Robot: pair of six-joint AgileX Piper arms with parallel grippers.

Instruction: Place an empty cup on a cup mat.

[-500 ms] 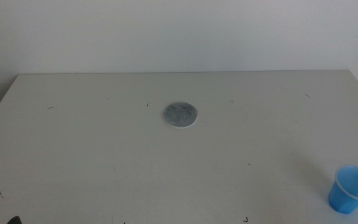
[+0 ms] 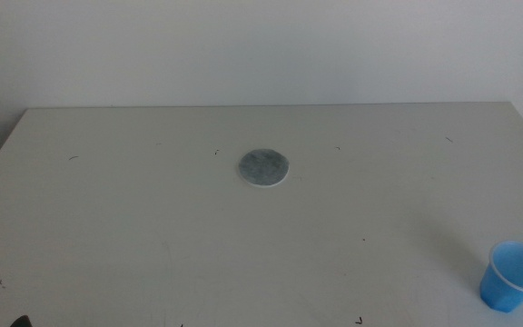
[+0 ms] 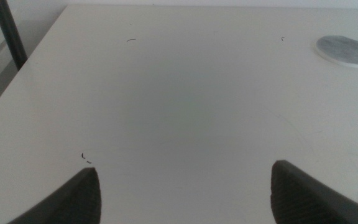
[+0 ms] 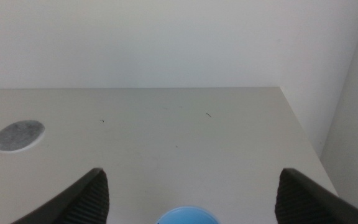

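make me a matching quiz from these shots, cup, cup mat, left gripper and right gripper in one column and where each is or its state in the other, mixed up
Things:
1. cup
2. cup mat
3. left gripper
4. right gripper

Places or states:
A. lies flat near the middle of the table, nothing on it
B. jaws open over bare tabletop, the grey disc far off to one side
C. stands upright near the table's front right corner
D. jaws open with the blue rim just showing between them

Pairs: 1-C, 2-A, 3-B, 4-D
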